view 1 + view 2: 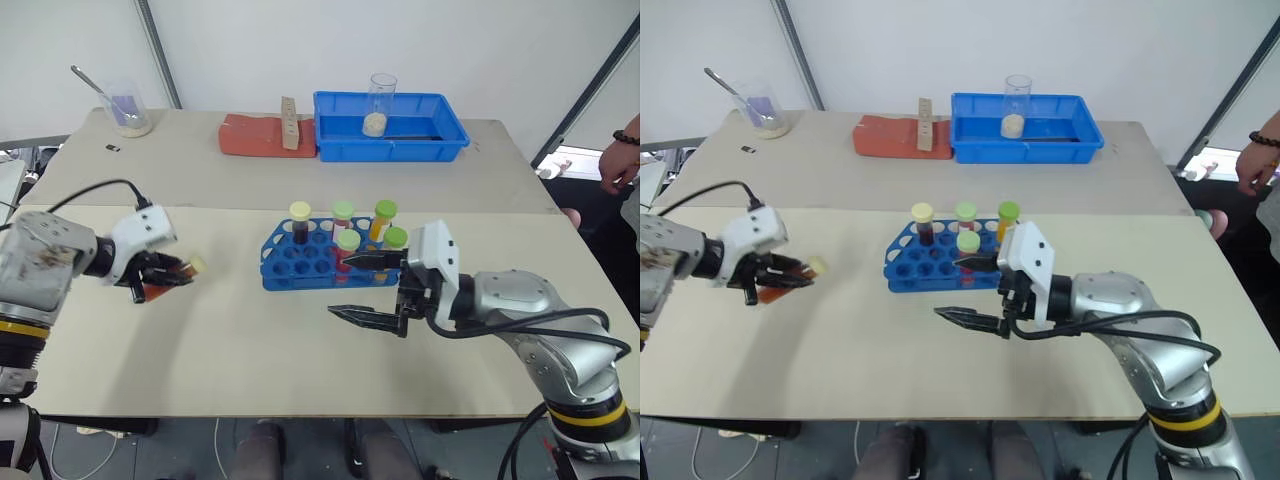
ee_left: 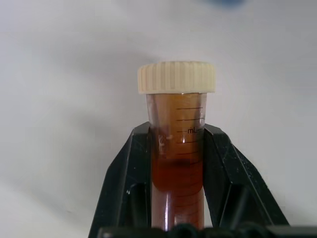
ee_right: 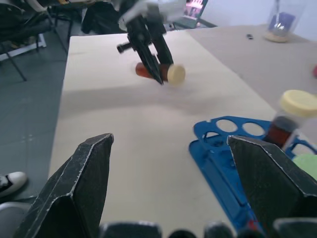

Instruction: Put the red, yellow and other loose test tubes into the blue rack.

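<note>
Amber-brown liquid shows in the test tube (image 1: 170, 278) with a pale-yellow cap that the left gripper (image 1: 160, 277) carries above the bare beige table (image 1: 230, 350), well left of the rack; its black fingers (image 2: 126, 178) are clamped on the tube's sides just below the cap, the tube lying roughly level with the cap toward the rack. Near the table's middle stands the blue rack (image 1: 285, 262), holding five upright tubes: one dark with a pale-yellow cap (image 1: 300, 222) and four with green caps (image 1: 347, 242). Just beside the rack's right end, the right gripper (image 1: 366, 288) hangs with its fingers spread wide and nothing between them, pointing left across the table.
</note>
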`<state>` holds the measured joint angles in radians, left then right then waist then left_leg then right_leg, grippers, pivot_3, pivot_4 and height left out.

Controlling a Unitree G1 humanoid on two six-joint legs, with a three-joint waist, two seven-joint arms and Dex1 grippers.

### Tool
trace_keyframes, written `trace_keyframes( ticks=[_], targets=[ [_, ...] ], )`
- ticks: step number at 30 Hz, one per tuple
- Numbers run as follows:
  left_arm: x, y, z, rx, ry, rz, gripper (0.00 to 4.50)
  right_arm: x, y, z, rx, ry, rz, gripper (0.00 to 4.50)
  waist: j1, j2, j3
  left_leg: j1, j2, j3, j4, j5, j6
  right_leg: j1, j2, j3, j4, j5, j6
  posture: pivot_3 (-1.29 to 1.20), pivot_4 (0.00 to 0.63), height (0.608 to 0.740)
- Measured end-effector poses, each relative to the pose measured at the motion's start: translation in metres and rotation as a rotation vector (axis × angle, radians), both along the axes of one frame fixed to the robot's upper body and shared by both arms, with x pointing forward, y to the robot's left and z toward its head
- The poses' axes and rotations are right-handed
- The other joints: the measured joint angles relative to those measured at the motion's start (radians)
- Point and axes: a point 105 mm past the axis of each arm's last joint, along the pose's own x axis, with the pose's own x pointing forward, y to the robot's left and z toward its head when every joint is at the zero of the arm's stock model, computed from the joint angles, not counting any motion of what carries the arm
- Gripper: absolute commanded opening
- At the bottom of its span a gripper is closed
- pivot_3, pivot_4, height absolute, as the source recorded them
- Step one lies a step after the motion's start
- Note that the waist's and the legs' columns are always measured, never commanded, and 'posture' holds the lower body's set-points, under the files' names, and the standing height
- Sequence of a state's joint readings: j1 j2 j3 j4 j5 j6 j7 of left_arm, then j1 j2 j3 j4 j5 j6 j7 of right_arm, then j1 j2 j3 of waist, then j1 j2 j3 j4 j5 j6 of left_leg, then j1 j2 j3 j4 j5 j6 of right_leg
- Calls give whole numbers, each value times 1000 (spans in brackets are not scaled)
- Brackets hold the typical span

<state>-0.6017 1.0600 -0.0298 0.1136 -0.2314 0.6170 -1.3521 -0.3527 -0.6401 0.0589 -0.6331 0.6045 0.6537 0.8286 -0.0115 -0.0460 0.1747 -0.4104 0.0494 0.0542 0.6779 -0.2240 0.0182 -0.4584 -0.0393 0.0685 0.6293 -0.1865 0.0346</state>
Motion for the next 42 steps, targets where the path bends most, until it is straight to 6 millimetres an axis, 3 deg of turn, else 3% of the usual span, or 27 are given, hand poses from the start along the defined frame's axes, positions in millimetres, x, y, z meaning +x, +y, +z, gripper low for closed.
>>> trace_keyframes(
  ticks=[2,6,11,14,22,30,42],
  targets=[
    [-5,-28,25,-201,-45,-98,875,-3,-2,3,7,-18,-6,4111,1,0,0,0,0,-1,1,0,0,0,0,0,0,0,0,0,150,740],
    [-12,-56,40,-362,-89,-195,875,-5,-8,15,29,-72,-41,4111,-7,0,0,3,0,0,2,0,0,2,0,0,1,1,0,0,150,740],
    [-4,-85,35,-519,-137,-191,875,-6,-16,25,77,-84,-98,4111,-4,0,0,3,0,-2,1,0,0,2,2,0,2,1,0,0,150,740],
    [2,-105,22,-614,-145,-163,875,-11,-19,26,88,-68,-112,4111,-1,0,0,1,0,-2,2,0,0,2,1,1,1,2,0,0,150,740],
    [21,-146,9,-733,-272,-131,875,-29,-32,16,14,12,-164,4111,0,-1,0,2,-2,-2,2,0,0,4,-1,1,-1,3,1,0,150,740],
    [40,-146,-12,-720,-316,-59,875,-34,-40,15,-5,21,-219,4111,-4,-1,0,2,-2,-2,2,0,0,4,0,2,-1,3,2,0,150,740],
    [39,-158,-20,-745,-316,-69,875,-37,-44,14,-6,45,-261,4111,-2,-1,-1,2,-2,-2,2,0,0,5,0,2,-2,3,3,0,150,740]
  ],
)
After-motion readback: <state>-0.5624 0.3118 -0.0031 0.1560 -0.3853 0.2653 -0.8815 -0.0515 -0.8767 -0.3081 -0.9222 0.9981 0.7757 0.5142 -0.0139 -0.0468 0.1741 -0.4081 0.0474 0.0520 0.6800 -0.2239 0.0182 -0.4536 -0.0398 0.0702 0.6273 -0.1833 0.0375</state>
